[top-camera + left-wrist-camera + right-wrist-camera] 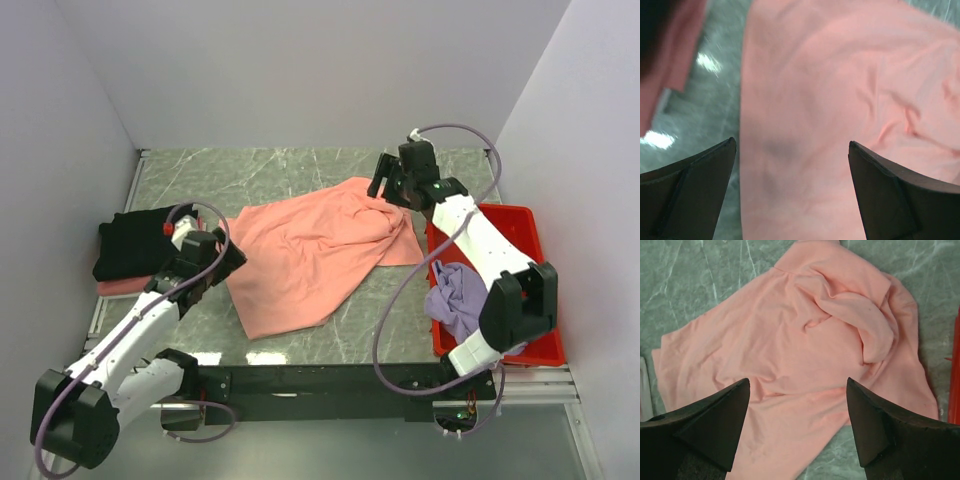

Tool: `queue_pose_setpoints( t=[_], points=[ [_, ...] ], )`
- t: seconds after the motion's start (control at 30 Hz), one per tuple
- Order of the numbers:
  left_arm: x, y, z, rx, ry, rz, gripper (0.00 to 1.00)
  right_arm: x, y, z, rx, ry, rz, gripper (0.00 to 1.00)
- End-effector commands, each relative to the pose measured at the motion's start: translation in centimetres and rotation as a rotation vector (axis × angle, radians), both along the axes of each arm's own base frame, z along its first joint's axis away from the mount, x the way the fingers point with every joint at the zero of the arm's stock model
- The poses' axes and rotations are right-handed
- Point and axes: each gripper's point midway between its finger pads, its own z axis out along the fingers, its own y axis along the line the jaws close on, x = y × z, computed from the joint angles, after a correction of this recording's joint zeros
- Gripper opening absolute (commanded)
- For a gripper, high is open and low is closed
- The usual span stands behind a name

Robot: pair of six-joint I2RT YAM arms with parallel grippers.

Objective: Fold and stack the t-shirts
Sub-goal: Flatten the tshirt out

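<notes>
The salmon-pink t-shirt (310, 260) lies rumpled in the middle of the table (280, 170), with a thick roll bunched at its far right. A black t-shirt (135, 245) sits folded on a pink t-shirt (120, 287) at the left edge, and a lavender t-shirt (455, 300) is heaped in the red tray (520, 225) on the right, partly behind the right arm. The left wrist view is blurred, yet the wrist views show the left claw (792, 145) and right claw (797, 382) spread wide over salmon cloth, pinching nothing.

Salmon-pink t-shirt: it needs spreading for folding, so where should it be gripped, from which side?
Probably the salmon-pink t-shirt by its left edge, from the left with the left gripper: it lies flat beside bare table; the far-right part is bunched.
</notes>
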Motion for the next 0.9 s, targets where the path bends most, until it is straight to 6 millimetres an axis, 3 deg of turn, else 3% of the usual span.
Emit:
queue_pose_setpoints(
  t=[0.0,0.17,0.3,0.5,0.53,0.57,0.63,0.67,0.7,0.77,0.8,0.87],
  points=[
    [-2.7,-2.8,-2.1,-0.054,0.103,-0.074,1.00,-1.6,-0.6,0.1,-0.030,-0.029,0.043,0.84],
    [-4.4,-6.3,-3.9,-0.089,0.147,-0.173,0.99,-3.1,-0.3,-0.6,-0.011,-0.028,0.087,0.85],
    [-3.2,-9.0,-3.6,-0.114,0.122,-0.242,0.99,-4.2,0.1,-2.1,0.004,0.003,0.118,0.88],
    [-0.7,-8.9,-5.4,-0.014,0.158,-0.211,0.99,-5.0,-0.3,-3.5,-0.005,0.031,0.109,0.90],
    [-0.7,-8.6,-6.9,0.024,0.206,-0.200,0.99,-5.0,-0.4,-3.5,-0.007,0.032,0.107,0.89],
    [0.5,-8.4,-6.4,0.058,0.193,-0.178,1.00,-5.1,-0.5,-3.6,-0.009,0.031,0.104,0.90],
    [1.4,-7.8,-7.9,0.123,0.241,-0.155,0.99,-5.3,-0.5,-3.7,-0.009,0.031,0.104,0.90],
    [2.9,-7.6,-7.4,0.155,0.218,-0.135,0.99,-5.2,-0.4,-3.6,-0.004,0.026,0.108,0.90],
    [3.5,-7.0,-8.7,0.180,0.256,-0.119,0.99,-5.5,-0.1,-3.9,0.007,0.034,0.122,0.91],
    [6.2,-7.4,-8.1,0.184,0.237,-0.129,1.00,-5.5,0.0,-4.0,0.007,0.034,0.128,0.91],
    [7.0,-6.7,-9.3,0.194,0.271,-0.114,0.99,-5.5,-0.1,-4.2,0.005,0.040,0.129,0.91],
    [10.0,-6.9,-8.1,0.217,0.236,-0.114,0.99,-5.5,-0.2,-4.4,-0.005,0.045,0.126,0.91]
  ],
)
